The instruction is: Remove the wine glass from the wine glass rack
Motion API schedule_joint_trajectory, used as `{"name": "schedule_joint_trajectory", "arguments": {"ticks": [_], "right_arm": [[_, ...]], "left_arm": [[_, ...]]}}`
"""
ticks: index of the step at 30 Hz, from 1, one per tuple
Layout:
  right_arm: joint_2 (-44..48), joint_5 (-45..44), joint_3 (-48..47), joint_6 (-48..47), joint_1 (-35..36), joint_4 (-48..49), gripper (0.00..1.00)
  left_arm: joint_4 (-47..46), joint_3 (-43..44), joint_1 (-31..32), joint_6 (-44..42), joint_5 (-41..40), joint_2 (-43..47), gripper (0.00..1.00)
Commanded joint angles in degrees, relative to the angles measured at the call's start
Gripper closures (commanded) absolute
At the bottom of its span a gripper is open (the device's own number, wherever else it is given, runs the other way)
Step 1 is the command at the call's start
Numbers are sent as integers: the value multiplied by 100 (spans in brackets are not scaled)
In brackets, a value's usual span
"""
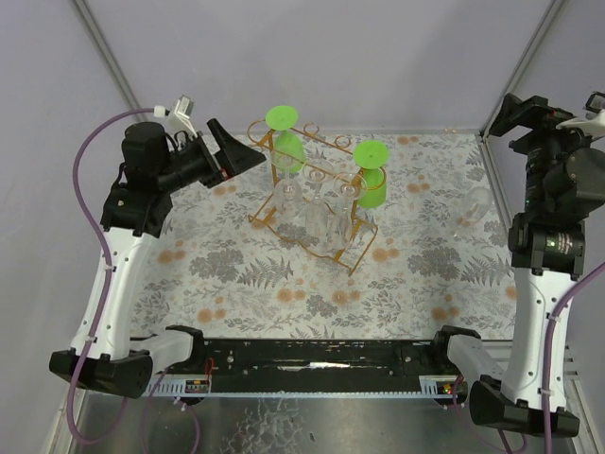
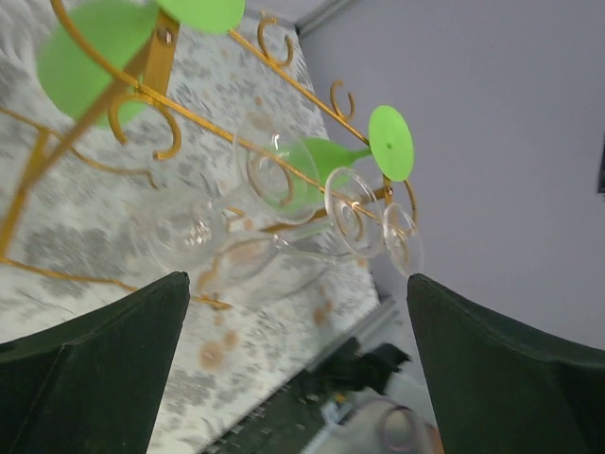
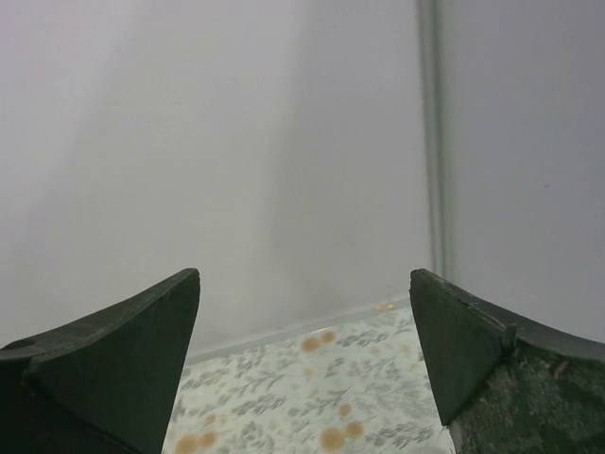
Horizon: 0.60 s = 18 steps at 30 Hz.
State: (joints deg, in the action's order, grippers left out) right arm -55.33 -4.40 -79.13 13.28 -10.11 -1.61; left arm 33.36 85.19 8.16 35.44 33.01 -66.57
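Note:
The golden wire wine glass rack [image 1: 312, 213] stands mid-table, towards the back. Two green wine glasses [image 1: 371, 175] hang upside down on it, with clear wine glasses [image 1: 288, 194] between them. My left gripper [image 1: 248, 156] is open and empty, hovering just left of the rack and pointing at it. In the left wrist view the rack [image 2: 189, 118], a green glass [image 2: 326, 161] and clear glasses [image 2: 184, 232] lie ahead of the open left gripper [image 2: 298, 284]. My right gripper [image 1: 506, 113] is raised at the far right, open and empty [image 3: 304, 274], facing the back wall.
A clear wine glass [image 1: 473, 210] is on the floral tablecloth [image 1: 284, 284] at the right, apart from the rack. Grey walls [image 3: 236, 142] enclose the back and sides. The black base rail [image 1: 312, 355] runs along the near edge.

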Motion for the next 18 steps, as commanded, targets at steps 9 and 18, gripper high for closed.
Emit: {"name": "schedule_joint_trajectory", "arguments": {"ticks": [9,18], "right_arm": [[-173,1438,-881,787,36,-2205,1],[-8,1422,-833,948,40,-2300,1]], "left_arm": [[-740,-544,-100,2132,1052,-312,33],[-1226,-532,-96,2599,1231,-729,48]]}}
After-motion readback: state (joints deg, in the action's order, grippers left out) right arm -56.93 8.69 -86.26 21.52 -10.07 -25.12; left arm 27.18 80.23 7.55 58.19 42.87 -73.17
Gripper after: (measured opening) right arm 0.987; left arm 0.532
